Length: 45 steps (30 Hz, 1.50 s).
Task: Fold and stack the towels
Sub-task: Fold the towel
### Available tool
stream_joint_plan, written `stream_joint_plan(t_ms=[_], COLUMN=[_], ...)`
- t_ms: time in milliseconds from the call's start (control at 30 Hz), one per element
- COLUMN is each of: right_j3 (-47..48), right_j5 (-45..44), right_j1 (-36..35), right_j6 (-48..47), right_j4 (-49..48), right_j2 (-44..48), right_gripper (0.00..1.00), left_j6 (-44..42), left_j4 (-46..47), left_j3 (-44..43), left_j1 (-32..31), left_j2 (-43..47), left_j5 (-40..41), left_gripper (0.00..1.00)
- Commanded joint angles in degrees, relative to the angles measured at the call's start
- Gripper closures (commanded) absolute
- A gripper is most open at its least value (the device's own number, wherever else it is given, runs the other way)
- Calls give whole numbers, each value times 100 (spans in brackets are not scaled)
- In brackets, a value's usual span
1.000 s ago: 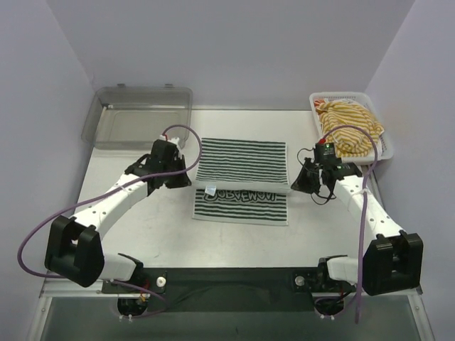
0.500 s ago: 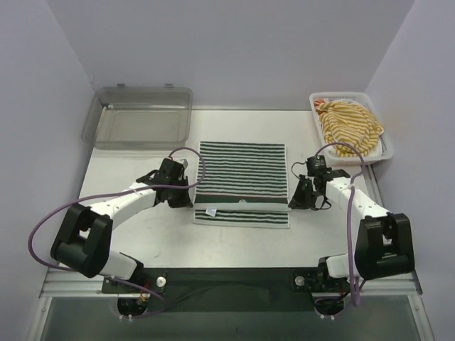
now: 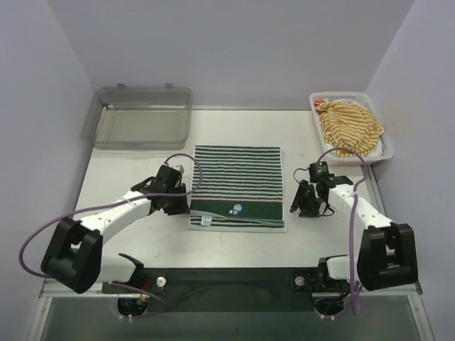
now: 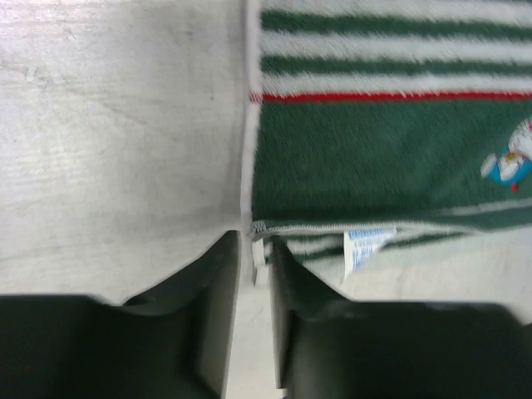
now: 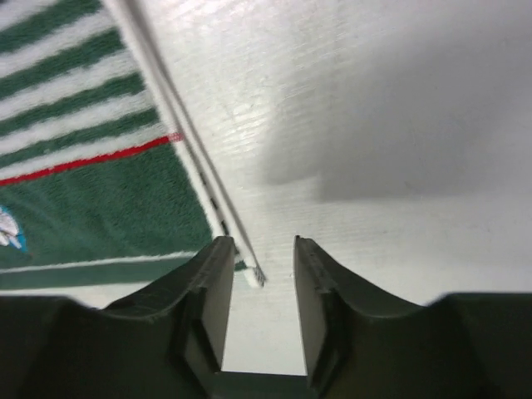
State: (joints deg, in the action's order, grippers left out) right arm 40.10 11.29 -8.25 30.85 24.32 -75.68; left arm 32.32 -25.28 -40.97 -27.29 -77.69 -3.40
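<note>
Both arms have drawn back toward their bases since a second ago, carrying the doubled edge of the green striped towel [image 3: 238, 186] down onto its near edge, so the fold that was half made then now lies closed, with the cartoon patch [image 3: 235, 209] facing up on the dark band. The towel lies flat on the table [image 3: 128, 234] between the two pincers, its slightly longer side running from one to the other. Its near-left corner sits right at the tips of the left pincer [image 4: 253, 245], with the cloth spreading ahead and to the right. The near-right corner lies at the tips of the right pincer [image 5: 259, 249], with the cloth ahead and to the left. Both pairs of jaws, shut a second ago, now stand a little apart, so neither looks clamped. Each arm is near its own corner, and a second fold would likely carry one side across toward the other pincer. Well beyond the right pincer, the yellow striped towel [image 3: 348, 128] lies bunched in the basket [image 3: 316, 99]. The clear tray [image 3: 142, 117] sits well beyond the left.
</note>
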Motion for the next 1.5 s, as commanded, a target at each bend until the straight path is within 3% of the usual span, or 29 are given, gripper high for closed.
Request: stream_joint_plan(t_ms=[0, 100, 133, 233, 467, 767, 1233, 1467], right_j3=[103, 253, 331, 437, 148, -995, -1232, -1267], right_j5=[-241, -390, -452, -628, -804, -303, -127, -109], right_j1=[-89, -396, -597, -862, -1029, -906, -906, -898], right_j6=[-167, -237, -272, -247, 333, 2126, 2399, 2382], right_j4=[494, 530, 530, 539, 329, -946, -1245, -1236], right_j2=[711, 958, 950, 696, 589, 1011, 950, 959], right_gripper=[62, 54, 54, 50, 53, 53, 57, 58], left_j6=[117, 179, 187, 231, 951, 2191, 2639, 2648], left_j4=[-337, -451, -469, -505, -242, 698, 1262, 1350], left_j3=[-8, 28, 45, 71, 405, 880, 924, 880], left_j1=[-197, -259, -268, -268, -268, -268, -277, -277], left_j2=[1008, 1466, 1502, 1503, 1265, 1406, 853, 597], left_j5=[172, 295, 296, 296, 454, 612, 656, 604], left_gripper=[54, 39, 29, 21, 22, 25, 26, 35])
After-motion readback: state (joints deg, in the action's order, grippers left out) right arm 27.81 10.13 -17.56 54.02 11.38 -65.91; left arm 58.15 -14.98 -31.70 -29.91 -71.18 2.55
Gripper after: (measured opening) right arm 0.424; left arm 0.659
